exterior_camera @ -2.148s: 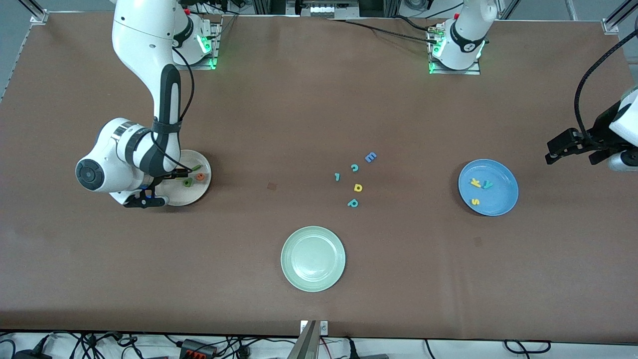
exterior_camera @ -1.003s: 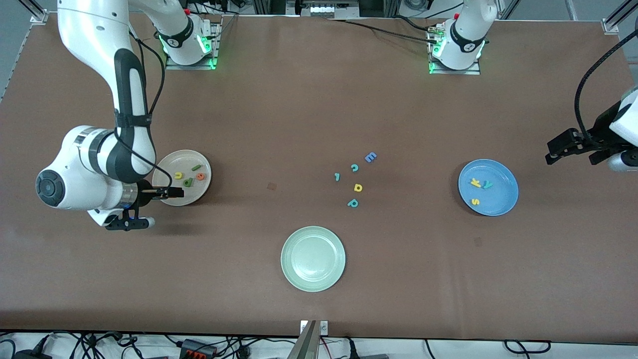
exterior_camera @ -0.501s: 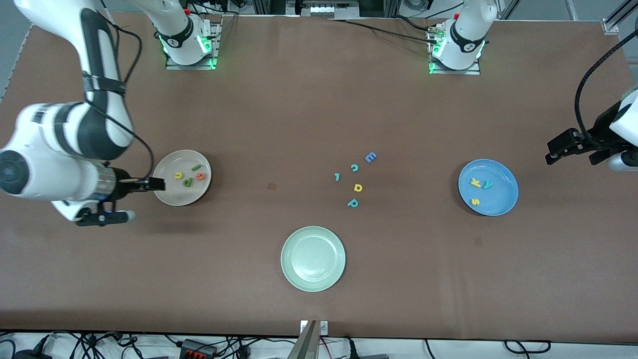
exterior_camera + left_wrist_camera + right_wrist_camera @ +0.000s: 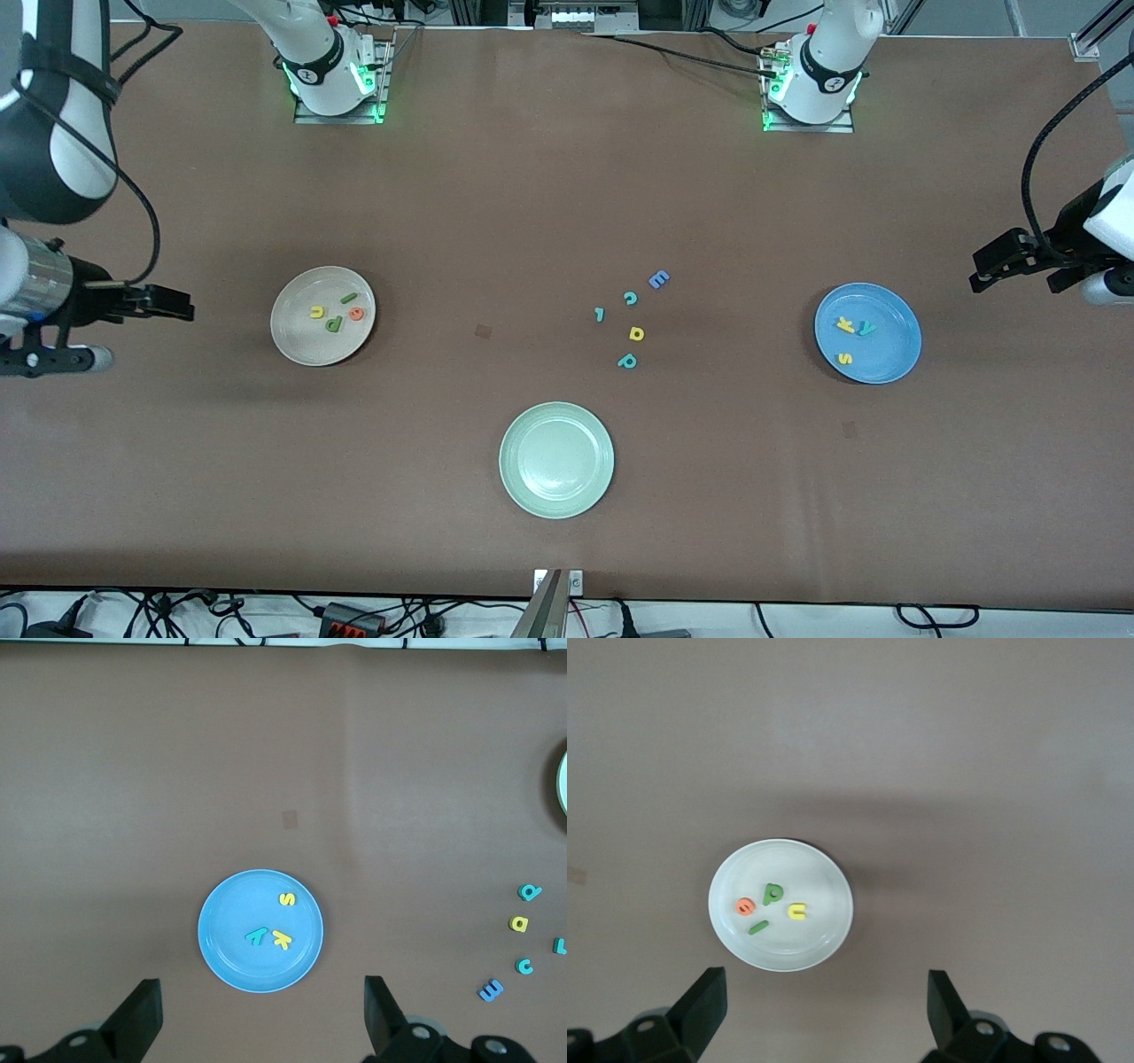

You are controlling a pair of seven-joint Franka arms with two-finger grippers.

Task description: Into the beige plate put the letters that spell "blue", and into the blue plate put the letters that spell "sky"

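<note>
The beige plate (image 4: 301, 346) holds a yellow u (image 4: 315, 311), a green b (image 4: 334, 324), an orange e (image 4: 356, 313) and a dark green l (image 4: 349, 298). In the right wrist view the plate (image 4: 811, 943) shows the same four letters. The blue plate (image 4: 895, 350) carries a yellow k (image 4: 845, 325), a teal y (image 4: 866, 329) and a yellow s (image 4: 844, 359). My right gripper (image 4: 175, 303) hangs open and empty over bare table, off the beige plate toward the right arm's end. My left gripper (image 4: 990, 270) waits open and empty over the left arm's end, beside the blue plate (image 4: 235, 908).
A pale green plate (image 4: 514, 483) sits nearest the front camera at mid-table. Between the beige and blue plates lie loose letters: a blue E (image 4: 658, 279), a teal c (image 4: 630, 298), a small teal piece (image 4: 600, 313), a yellow d (image 4: 636, 333) and a teal p (image 4: 627, 361).
My right arm has drawn back from over the beige plate toward the right arm's end of the table, uncovering the four letters. The left arm has not moved.
</note>
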